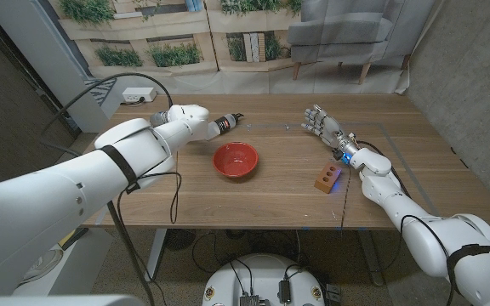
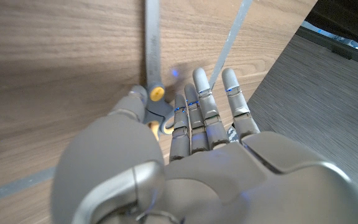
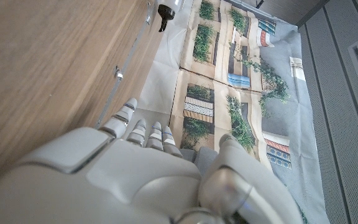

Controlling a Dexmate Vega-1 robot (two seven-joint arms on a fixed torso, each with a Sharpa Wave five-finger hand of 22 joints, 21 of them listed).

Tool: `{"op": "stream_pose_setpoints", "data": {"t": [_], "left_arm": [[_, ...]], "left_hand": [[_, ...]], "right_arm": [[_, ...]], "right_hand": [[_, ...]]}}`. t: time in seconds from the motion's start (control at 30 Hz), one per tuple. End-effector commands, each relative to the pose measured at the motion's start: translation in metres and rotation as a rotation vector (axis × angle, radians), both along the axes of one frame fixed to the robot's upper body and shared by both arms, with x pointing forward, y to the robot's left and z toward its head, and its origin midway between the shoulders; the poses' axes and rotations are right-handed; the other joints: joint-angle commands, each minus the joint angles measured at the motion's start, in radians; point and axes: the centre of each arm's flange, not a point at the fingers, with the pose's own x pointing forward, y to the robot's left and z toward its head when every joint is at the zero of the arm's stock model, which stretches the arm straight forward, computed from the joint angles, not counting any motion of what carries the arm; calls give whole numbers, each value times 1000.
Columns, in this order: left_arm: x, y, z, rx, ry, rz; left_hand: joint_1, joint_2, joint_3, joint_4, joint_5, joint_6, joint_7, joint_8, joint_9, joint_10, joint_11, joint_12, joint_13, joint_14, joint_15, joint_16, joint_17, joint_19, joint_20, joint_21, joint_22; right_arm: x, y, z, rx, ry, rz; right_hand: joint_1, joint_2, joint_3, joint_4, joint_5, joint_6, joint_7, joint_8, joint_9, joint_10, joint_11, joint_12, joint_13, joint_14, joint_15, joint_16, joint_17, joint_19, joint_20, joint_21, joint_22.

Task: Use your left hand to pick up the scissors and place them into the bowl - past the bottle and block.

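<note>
- Left hand (image 2: 191, 137) is down on the scissors (image 2: 154, 93) near the table's (image 1: 270, 191) far left corner, fingers straight along the handles; whether it grips them, I cannot tell.
- Nothing lifted yet, by my judgement.
- Red bowl (image 1: 235, 160) sits mid-table with nothing in it, just beside the bottle (image 1: 226, 124).
- Block (image 1: 323, 180) sits toward the right.
- Right hand (image 1: 320, 121) holds nothing, fingers apart.

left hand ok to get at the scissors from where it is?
Probably yes. In the left wrist view the left hand is right over the scissors, fingers beside the pivot and handle, with nothing between them. Whether it has a grip yet, I cannot tell.
</note>
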Motion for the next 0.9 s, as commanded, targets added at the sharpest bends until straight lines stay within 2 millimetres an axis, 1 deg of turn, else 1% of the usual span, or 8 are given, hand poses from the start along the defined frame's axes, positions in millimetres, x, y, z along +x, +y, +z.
{"op": "stream_pose_setpoints", "data": {"t": [0.03,0.23,0.53,0.57,0.63,0.67,0.83,0.9], "left_arm": [[6,7,-15,16,22,-29],[10,10,-21,10,17,-54],[15,13,-32,57,-2,-81],[15,13,-33,68,-2,-84],[16,14,-35,83,-8,-88],[16,14,-36,92,-8,-92],[16,14,-40,128,-25,-90],[15,15,-41,147,-35,-81]], "left_hand": [[3,-3,8,3,1,12,54,4,4,6,-2,7,5,13,2,-1,0,9,3,11,2],[-10,-3,7,12,0,12,54,-1,3,16,-7,13,9,29,-7,-6,-6,12,2,19,-2],[66,21,71,-9,18,150,32,28,0,142,-56,52,20,182,-82,20,-24,110,-3,98,-18],[73,22,78,-9,18,176,32,35,-1,166,-73,59,22,201,-91,22,-26,122,-3,109,-20],[89,27,91,-10,20,218,20,47,-1,202,-78,68,25,233,-106,31,-25,136,-8,126,-22],[102,28,101,-11,20,261,4,61,2,236,-94,78,31,268,-124,45,-19,156,-18,145,-23],[145,35,128,-13,19,383,-16,106,17,368,-147,118,56,366,-176,102,21,213,-52,211,-23],[169,35,143,-17,20,422,-32,125,27,403,-142,126,70,398,-192,123,41,235,-66,241,-22]], "right_arm": [[3,3,4,-10,-5,-1],[5,4,5,-10,-3,-2],[7,5,7,-16,-6,-8],[8,5,8,-19,-7,-9],[8,5,9,-18,-7,-10],[9,5,10,-16,-6,-10],[11,6,12,-26,-7,-12],[11,7,12,-21,-6,-10]], "right_hand": [[-2,-1,-1,-1,5,11,3,2,4,11,0,2,2,5,3,5,3,10,-4,6,3],[-3,-1,-1,-1,6,10,3,2,4,11,0,2,2,6,4,5,3,11,-5,6,3],[-3,-1,-1,-2,6,11,4,2,4,14,-1,3,2,10,4,6,3,14,-5,7,2],[-3,-1,-1,-2,6,12,4,2,4,15,-1,3,2,10,4,6,3,14,-5,7,2],[-3,-1,-1,-2,6,12,4,2,4,15,0,3,2,10,4,6,3,14,-5,7,2],[-3,-1,-1,-2,6,12,4,2,4,14,0,3,2,10,4,6,3,14,-5,7,2],[-4,-1,-1,-2,7,13,5,3,4,15,0,3,2,11,4,6,3,15,-6,7,2],[-4,-1,-2,-2,7,12,5,2,4,15,0,3,2,11,4,6,3,15,-6,7,2]]}}
